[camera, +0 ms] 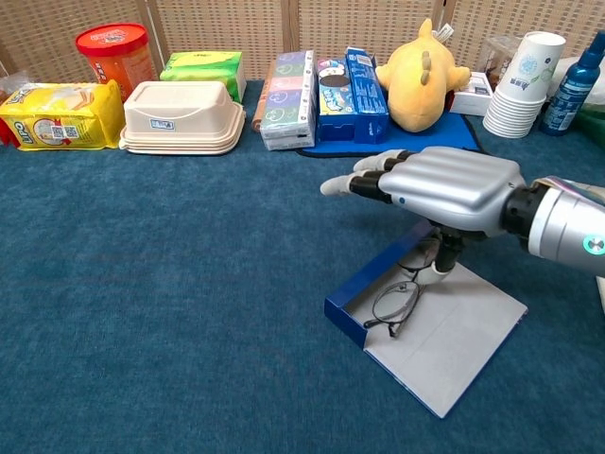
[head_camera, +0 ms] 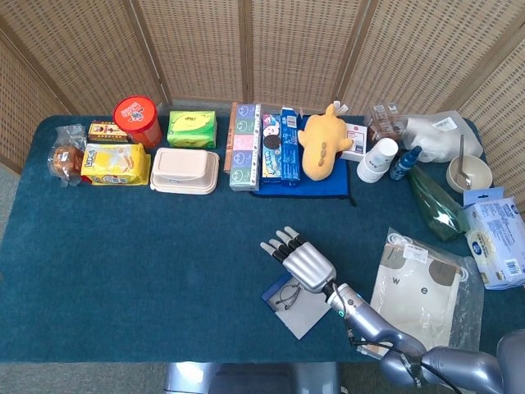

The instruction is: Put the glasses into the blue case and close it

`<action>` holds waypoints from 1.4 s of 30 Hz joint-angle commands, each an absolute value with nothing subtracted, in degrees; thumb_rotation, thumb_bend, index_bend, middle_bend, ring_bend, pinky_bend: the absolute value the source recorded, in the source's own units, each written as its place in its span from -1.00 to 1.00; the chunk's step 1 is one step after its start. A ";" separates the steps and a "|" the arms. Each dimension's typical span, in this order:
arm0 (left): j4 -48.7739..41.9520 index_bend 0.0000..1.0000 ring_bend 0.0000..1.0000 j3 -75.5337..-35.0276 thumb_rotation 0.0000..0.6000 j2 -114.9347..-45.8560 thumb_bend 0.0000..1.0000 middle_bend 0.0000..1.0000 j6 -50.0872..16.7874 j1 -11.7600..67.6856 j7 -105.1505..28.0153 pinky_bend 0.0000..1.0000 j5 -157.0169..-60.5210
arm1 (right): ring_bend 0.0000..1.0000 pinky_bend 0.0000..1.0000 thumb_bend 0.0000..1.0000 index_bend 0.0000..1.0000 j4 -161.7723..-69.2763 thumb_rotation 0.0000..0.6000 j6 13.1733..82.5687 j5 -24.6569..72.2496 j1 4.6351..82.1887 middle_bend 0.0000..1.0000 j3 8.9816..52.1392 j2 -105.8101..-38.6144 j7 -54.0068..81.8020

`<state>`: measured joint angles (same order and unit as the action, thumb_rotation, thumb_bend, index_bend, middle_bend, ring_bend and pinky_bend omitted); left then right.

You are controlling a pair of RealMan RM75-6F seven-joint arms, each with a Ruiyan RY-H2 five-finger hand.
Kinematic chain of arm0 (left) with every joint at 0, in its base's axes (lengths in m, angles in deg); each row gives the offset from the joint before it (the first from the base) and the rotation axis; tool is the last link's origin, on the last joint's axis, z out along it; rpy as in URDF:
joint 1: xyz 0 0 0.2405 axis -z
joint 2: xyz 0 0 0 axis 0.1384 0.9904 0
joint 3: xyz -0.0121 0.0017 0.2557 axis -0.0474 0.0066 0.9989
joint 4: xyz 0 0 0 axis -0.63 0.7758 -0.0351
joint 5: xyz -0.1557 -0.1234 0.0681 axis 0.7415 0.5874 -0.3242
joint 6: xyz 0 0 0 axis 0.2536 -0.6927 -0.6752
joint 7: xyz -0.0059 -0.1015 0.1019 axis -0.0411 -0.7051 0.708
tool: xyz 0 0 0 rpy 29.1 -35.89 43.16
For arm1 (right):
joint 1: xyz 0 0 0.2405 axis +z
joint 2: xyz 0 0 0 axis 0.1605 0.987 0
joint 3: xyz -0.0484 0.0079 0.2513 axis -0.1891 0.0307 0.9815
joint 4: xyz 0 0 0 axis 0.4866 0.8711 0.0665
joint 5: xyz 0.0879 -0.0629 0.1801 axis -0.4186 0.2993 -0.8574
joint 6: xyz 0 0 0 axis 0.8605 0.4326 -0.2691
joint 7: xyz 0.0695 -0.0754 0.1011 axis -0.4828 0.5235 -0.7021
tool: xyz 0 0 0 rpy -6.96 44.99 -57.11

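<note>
Your right hand (camera: 444, 189) hovers palm-down over the open blue flat glasses case (camera: 352, 306), fingers stretched toward the table's far left and holding nothing; its thumb points down near the thin wire-framed glasses (camera: 395, 303). The glasses lie folded inside the case on its grey lining, just beside the blue left wall, long axis running from near-left to far-right along that wall. In the head view, the case (head_camera: 300, 310) sits near the table's front edge. Your left hand is out of sight.
</note>
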<state>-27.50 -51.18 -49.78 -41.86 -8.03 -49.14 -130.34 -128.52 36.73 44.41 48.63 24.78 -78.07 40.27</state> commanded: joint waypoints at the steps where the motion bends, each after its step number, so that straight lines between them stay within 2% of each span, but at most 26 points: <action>1: -27.56 -0.67 -0.93 -51.19 0.95 -49.80 -0.42 -0.79 -41.83 -7.98 -49.05 -1.00 -130.42 | -1.00 -0.94 -1.00 -1.00 -129.33 1.00 36.64 43.63 48.42 -0.73 24.53 -77.41 41.07; 14: -27.74 -0.67 -0.94 -51.14 0.95 -49.80 -0.42 -0.78 -41.83 -7.94 -48.81 -1.00 -130.81 | -1.00 -0.94 -1.00 -1.00 -132.49 1.00 36.18 38.72 47.90 -0.73 23.32 -75.64 46.94; 28: -27.54 -0.67 -0.93 -51.46 0.96 -49.96 -0.42 -0.79 -41.12 -7.15 -48.79 -1.00 -131.10 | -0.98 -0.92 -1.00 -1.00 -139.45 1.00 38.61 34.32 46.59 -0.73 21.81 -73.11 54.70; 42: -26.86 -0.67 -0.94 -51.56 0.95 -49.91 -0.42 -0.79 -41.25 -7.31 -49.75 -1.00 -130.74 | -0.98 -0.92 -1.00 -1.00 -142.29 1.00 36.53 29.93 49.39 -0.73 21.98 -75.47 60.54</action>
